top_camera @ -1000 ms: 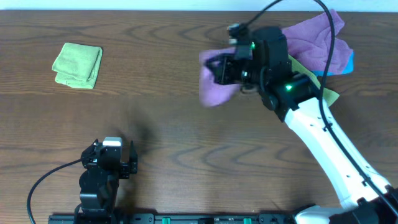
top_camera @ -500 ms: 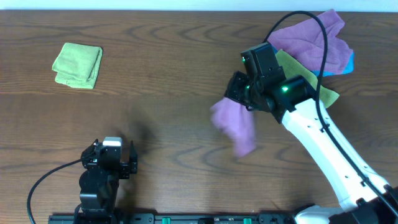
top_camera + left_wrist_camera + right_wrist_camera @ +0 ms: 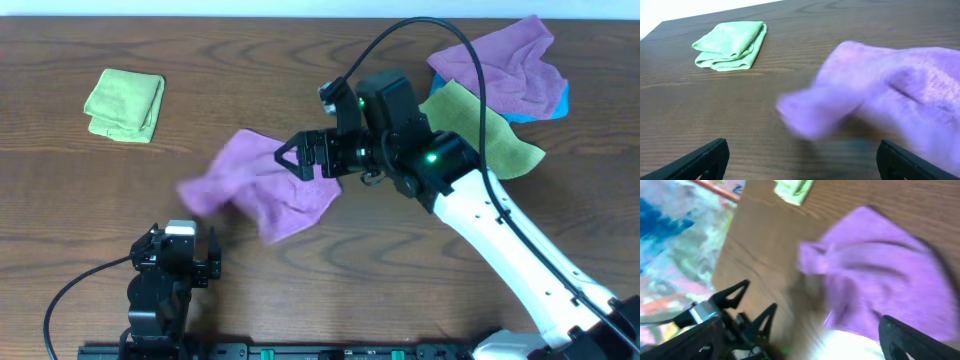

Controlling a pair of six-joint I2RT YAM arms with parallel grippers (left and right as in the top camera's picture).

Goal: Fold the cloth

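Overhead, the dark wooden table (image 3: 80, 200) fills the frame. The right arm (image 3: 500, 230), white with a black wrist, reaches from the near right corner toward the middle. The right gripper (image 3: 305, 158) there has its two fingers spread apart in a wide V, closed on nothing. The cloth (image 3: 265, 185), purple-mauve, lies loosely spread and blurred near the table's centre. Its right edge is just under those open fingers and its left end trails toward the near left. In the right wrist view it shows as a rumpled, blurred sheet against the wood; whether all of it rests flat on the table I cannot tell. At the far right corner a rumpled purple cloth (image 3: 500, 65) lies over a blue one, with a flat yellow-green cloth (image 3: 490, 140) beside them. A folded yellow-green cloth (image 3: 125, 105) sits at the far left, well apart from everything. The left gripper (image 3: 802, 147) rests by the near edge, fingers wide and empty, the cloth just ahead of it
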